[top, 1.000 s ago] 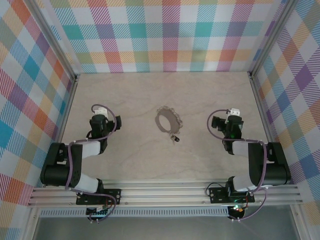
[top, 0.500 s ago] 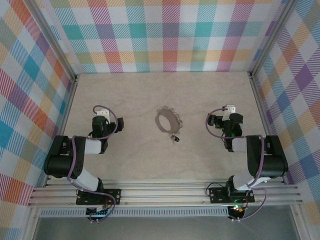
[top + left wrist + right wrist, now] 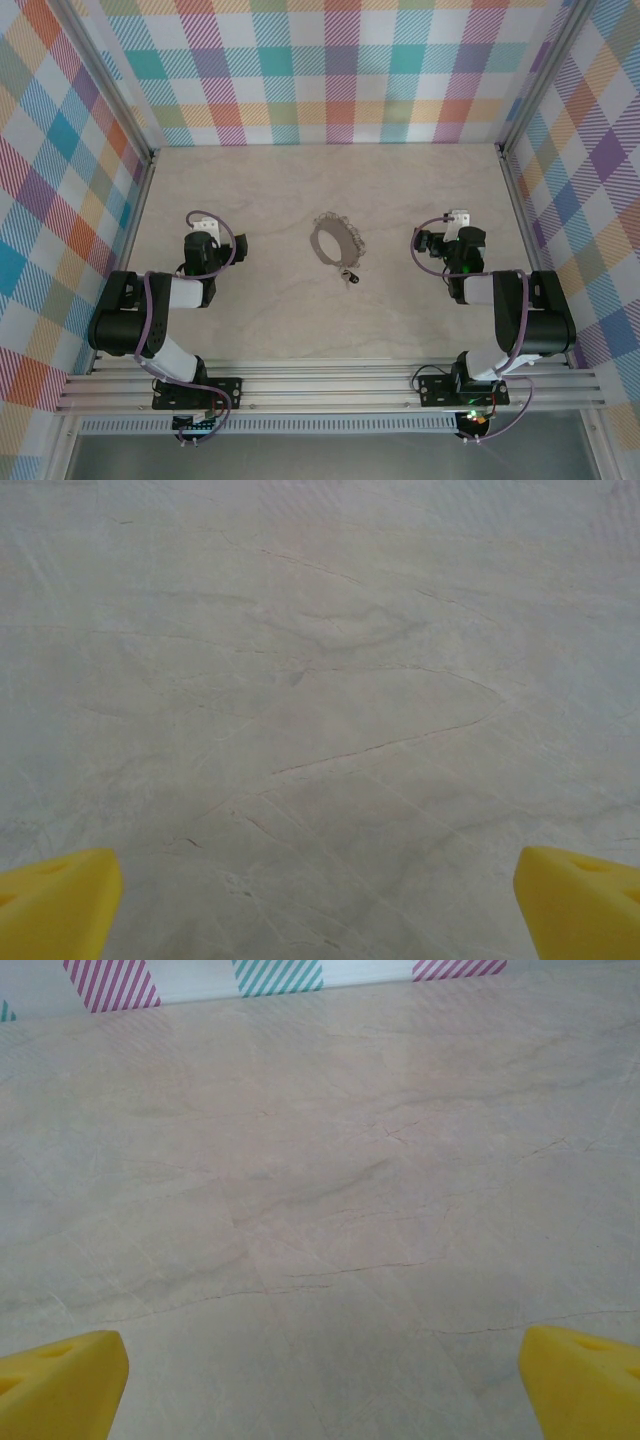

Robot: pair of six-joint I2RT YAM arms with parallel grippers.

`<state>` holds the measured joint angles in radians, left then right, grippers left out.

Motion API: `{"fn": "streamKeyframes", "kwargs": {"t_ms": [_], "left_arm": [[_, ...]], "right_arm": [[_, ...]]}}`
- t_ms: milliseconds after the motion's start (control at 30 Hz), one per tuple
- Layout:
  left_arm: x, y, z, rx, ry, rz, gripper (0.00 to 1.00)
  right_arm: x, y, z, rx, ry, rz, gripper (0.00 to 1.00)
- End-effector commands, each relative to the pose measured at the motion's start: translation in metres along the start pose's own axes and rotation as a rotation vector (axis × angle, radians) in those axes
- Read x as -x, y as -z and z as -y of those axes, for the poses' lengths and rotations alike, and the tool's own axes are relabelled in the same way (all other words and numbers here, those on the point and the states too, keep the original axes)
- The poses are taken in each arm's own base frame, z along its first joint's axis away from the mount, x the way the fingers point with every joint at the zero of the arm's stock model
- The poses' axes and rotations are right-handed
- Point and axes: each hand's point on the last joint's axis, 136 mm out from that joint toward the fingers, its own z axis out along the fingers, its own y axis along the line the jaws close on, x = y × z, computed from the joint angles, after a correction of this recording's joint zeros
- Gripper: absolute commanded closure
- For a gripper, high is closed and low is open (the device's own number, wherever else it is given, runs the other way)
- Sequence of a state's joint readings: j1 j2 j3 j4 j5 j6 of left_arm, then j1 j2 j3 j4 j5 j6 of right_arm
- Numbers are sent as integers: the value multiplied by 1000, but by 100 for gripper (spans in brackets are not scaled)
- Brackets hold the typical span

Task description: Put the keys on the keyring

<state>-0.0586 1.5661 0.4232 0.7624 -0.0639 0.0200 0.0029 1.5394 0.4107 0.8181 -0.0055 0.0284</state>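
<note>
Awaiting threading: tiny dark key (image 3: 347, 275) lies beside thin silvery hoop keyring (image 3: 317, 240); left jaws, right jaws apart, empty.

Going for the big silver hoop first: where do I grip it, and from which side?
Probably the near-left arc of the large thin silvery metal hoop, straight down with the left claw. It lies flat, its jagged bits seem to crowd the far-right rim, and the tiny dark key sits by its near-right edge.

Matt veined table (image 3: 260, 320), silvery metal keyring (image 3: 315, 238) w/ jagged rim, matt yellow fingertips (image 3: 55, 905)
</note>
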Motion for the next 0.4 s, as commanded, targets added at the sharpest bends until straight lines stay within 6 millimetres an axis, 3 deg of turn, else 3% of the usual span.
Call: {"fn": "streamKeyframes", "kwargs": {"t_ms": [0,367], "left_arm": [[10,0,3,-4,-16,38,0],[10,0,3,-5,-15,39,0]], "right_arm": [[4,0,-3,19,20,14,0],[4,0,-4,23,20,14,0]]}}
